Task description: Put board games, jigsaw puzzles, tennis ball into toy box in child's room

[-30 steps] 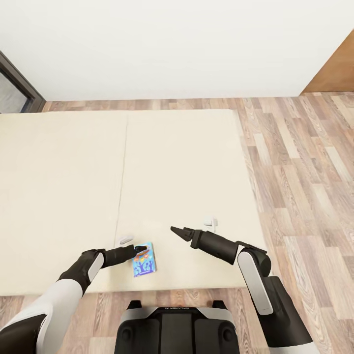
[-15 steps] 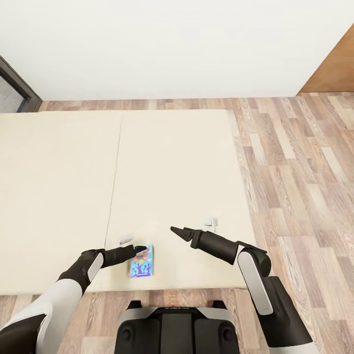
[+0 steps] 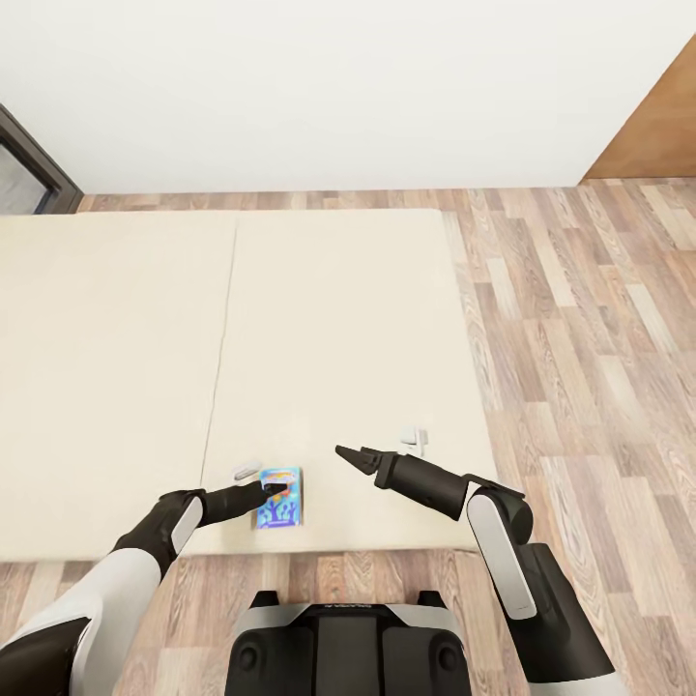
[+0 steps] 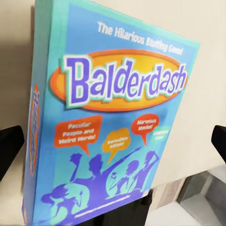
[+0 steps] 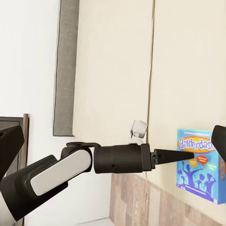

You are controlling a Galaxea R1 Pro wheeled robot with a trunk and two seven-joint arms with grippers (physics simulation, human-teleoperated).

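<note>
robot base (image 3: pixel 348 648) at the bottom of the head view, parked at the foot edge of the bed (image 3: pixel 116 387).

left hand (image 3: pixel 275 490) reaches onto the mattress and is over the far half of the game (image 3: pixel 279 498), a light blue box lying flat near the bed's front edge. left wrist view puts the game (image 4: pixel 110 127) right in front, "balderdash" on the cover, with a dark fingertip (image 4: pixel 9 143) at each side of the frame and well apart, so that hand is spread wide and not gripping. from the right wrist view the left hand (image 5: pixel 188 154) tip overlaps the game (image 5: pixel 200 165); cannot tell if it touches.

right hand (image 3: pixel 348 454) hovers over the mattress to the right of the game, clear of it, pointing left. in the head view its fingers look drawn together into a point; its wrist view shows dark tips at the two frame edges, so cannot tell if it is open or closed. nothing in it.

two small white bits, parts of the robot's own wrists: one (image 3: pixel 246 473) just left of the game, one (image 3: pixel 416 437) just beyond the right hand.

mattress is plain cream with one seam (image 3: pixel 220 367) running front to back. wood-plank floor (image 3: pixel 580 338) to the right and beyond, white wall (image 3: pixel 338 87) at the back, brown door (image 3: pixel 652 126) far right, dark frame (image 3: pixel 29 164) far left.
</note>
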